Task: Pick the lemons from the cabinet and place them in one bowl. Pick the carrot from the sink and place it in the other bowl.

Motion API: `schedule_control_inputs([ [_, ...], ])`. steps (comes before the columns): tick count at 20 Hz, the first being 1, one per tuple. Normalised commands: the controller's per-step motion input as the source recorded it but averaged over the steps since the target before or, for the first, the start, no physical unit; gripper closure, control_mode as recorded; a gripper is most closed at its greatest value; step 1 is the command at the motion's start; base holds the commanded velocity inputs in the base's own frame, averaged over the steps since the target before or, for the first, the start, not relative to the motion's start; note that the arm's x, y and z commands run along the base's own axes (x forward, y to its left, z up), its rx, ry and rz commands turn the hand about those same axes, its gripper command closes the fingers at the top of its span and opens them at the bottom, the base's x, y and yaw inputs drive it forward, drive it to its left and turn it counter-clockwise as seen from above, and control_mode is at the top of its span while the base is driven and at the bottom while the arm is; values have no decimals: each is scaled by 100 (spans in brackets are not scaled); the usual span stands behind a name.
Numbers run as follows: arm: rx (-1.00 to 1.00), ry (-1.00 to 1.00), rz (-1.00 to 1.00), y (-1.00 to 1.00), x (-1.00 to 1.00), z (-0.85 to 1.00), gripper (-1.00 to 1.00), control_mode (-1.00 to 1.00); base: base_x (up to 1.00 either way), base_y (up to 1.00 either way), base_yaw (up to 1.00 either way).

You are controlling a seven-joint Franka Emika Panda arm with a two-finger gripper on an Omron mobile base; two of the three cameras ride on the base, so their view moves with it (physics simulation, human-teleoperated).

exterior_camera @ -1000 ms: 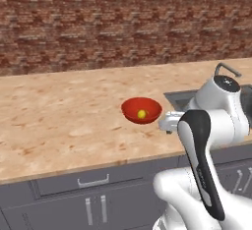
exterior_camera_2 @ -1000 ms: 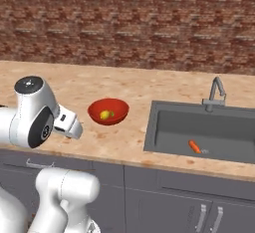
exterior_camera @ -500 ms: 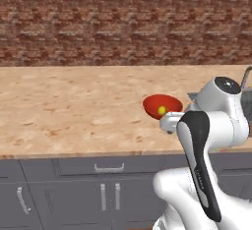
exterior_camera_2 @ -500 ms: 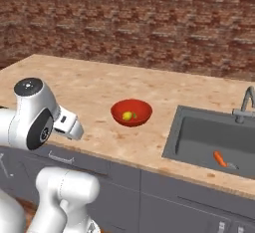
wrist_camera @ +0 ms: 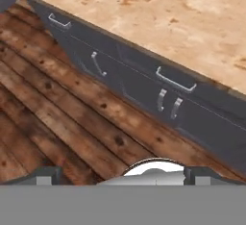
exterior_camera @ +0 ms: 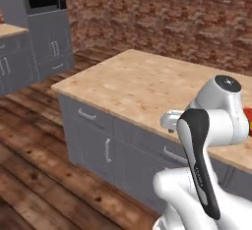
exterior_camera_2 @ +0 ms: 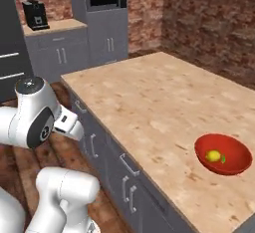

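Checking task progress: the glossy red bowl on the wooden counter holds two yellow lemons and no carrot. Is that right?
Not quite. The right base view shows the glossy red bowl on the wooden counter holding one yellow lemon, not two. It holds no carrot.

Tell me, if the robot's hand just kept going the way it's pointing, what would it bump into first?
Probably the wooden floor just in front of the grey cabinet fronts under the counter. The hand is open and empty, and nothing lies nearer, though depth is hard to judge.
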Motion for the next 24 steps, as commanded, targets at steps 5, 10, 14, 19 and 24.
schedule_control_inputs([
  [5,0,0,0,0,0,0,-100,100,0,13,100],
  [10,0,0,0,0,0,0,-100,100,0,7,100],
  [14,0,0,0,0,0,0,-100,100,-14,16,96],
  [19,0,0,0,0,0,0,-100,100,-21,3,94],
  [24,0,0,0,0,0,0,-100,100,-18,0,97],
])
